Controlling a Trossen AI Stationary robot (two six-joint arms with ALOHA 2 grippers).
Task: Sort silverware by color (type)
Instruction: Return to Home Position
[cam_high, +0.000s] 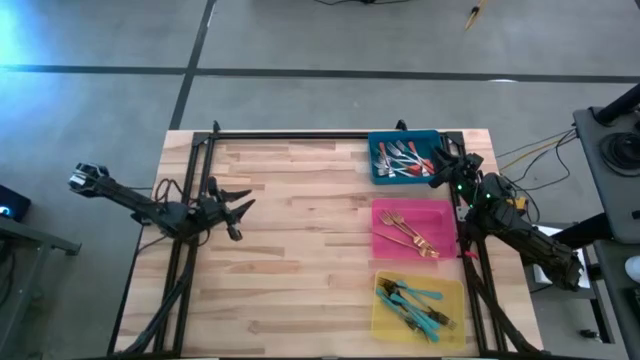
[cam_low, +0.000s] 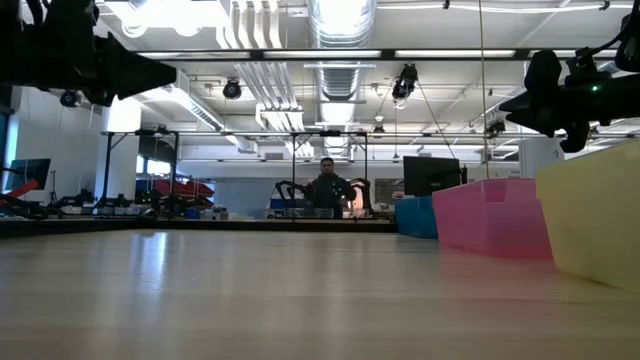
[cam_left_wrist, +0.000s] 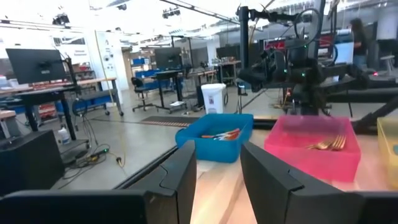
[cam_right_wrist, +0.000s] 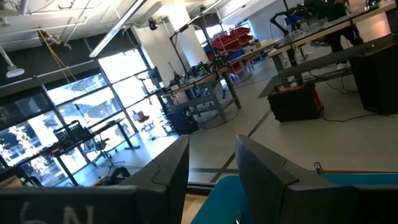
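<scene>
Gold forks (cam_high: 408, 236) plain from above, hidden behind pink tray wall (cam_low: 495, 215) in low view; left claw (cam_high: 241, 217), right claw (cam_high: 437, 168) both apart.

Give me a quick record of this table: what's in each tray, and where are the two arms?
Table: wood, three trays in a row on the right arm's side
Blue tray: red-handled forks
Pink tray: gold forks
Yellow tray: teal forks
Loose forks outside trays: none seen
Left gripper: open, empty, raised over the table's left part
Right gripper: open, empty, at the blue tray's right edge
</scene>
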